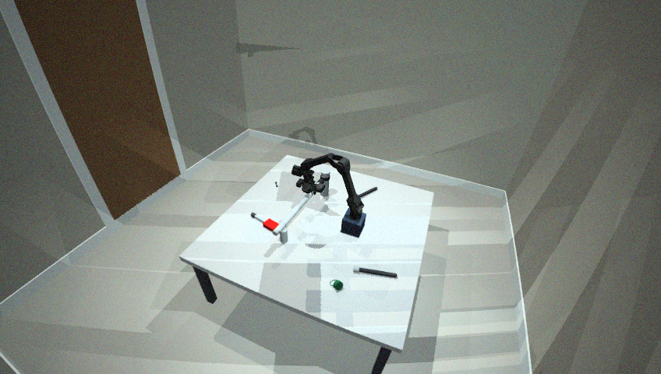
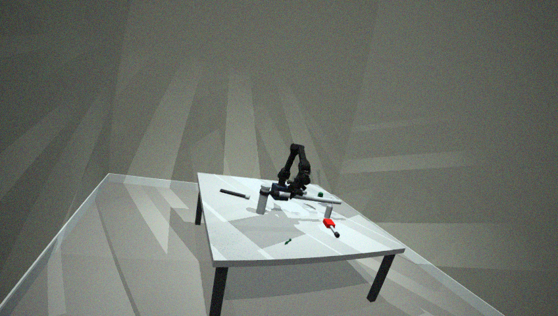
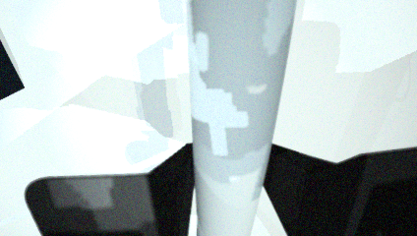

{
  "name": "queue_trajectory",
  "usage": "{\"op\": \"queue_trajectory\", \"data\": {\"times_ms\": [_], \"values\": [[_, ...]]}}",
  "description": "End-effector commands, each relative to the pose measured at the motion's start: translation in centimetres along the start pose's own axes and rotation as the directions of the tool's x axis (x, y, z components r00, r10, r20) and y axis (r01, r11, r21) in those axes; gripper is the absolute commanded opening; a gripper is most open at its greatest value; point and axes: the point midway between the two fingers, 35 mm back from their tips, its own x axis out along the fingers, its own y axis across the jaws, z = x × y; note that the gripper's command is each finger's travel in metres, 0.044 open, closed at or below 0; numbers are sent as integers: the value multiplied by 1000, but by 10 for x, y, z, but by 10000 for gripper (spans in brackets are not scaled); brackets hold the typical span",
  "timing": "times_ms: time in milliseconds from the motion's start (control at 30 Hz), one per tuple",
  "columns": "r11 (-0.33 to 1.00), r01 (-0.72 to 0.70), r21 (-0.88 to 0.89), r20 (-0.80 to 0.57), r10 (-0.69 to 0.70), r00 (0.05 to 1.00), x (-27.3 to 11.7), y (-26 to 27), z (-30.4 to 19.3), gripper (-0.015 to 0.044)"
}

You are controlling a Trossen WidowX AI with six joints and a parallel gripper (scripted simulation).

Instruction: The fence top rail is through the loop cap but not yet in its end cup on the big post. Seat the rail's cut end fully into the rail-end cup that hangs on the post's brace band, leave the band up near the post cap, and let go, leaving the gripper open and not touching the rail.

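The pale top rail (image 1: 294, 212) (image 2: 320, 200) (image 3: 238, 59) runs from above the small post (image 1: 284, 236) (image 2: 328, 212) toward the big post (image 1: 325, 187) (image 2: 262, 205). My gripper (image 1: 313, 191) (image 2: 293, 195) (image 3: 222, 147) is shut on the rail near its big-post end, with a dark finger on each side in the wrist view. The brace band (image 2: 264, 192) sits high on the big post, just under the pale post cap (image 2: 266, 186). The dark end cup (image 2: 276, 194) is at the rail's end; how deep the rail sits in it cannot be told. The loop cap is too small to make out clearly.
A red block (image 1: 270, 224) (image 2: 328, 222) with a rod lies beside the small post. A dark bar (image 1: 377, 273) and a green ringed object (image 1: 337, 284) (image 2: 320, 194) lie on the table. Another dark bar (image 1: 369, 192) (image 2: 233, 193) lies beyond the arm's base (image 1: 353, 224). A tiny green piece (image 1: 276, 184) (image 2: 287, 241) lies near an edge.
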Motion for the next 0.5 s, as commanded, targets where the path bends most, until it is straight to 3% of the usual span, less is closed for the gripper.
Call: {"op": "queue_trajectory", "data": {"times_ms": [0,467], "values": [[1000,1,0,-1,-1,1000,0,0,0,26],[1000,1,0,1,-1,1000,-17,-1,12,394]]}}
